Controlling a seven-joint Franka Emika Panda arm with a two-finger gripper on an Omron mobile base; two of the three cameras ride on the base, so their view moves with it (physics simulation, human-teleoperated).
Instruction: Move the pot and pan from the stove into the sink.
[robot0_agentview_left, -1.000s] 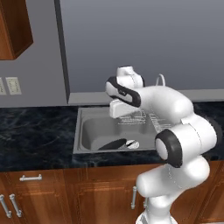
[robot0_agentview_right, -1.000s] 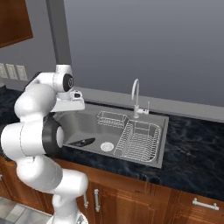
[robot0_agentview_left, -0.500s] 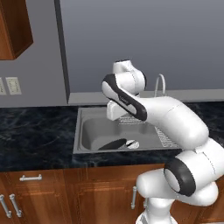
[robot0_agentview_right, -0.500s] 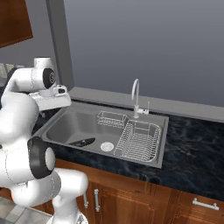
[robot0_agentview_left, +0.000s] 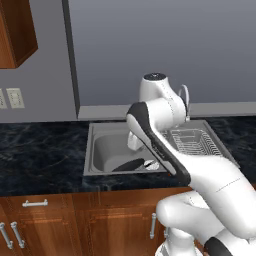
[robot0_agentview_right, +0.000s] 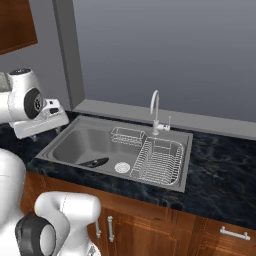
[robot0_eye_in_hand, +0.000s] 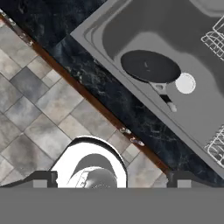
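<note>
- The pan (robot0_eye_in_hand: 150, 65) lies in the sink (robot0_agentview_right: 75, 131); our gripper (robot0_eye_in_hand: 109, 178) is spread empty.
- We should clear the rim at nine o'clock, then fetch the pot.

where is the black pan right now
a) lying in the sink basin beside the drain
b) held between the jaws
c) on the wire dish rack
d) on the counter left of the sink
a: the hand view shows the pan lying tilted in the sink, next to the round drain, with its handle pointing toward the front wall of the basin and nothing gripping it.
</note>
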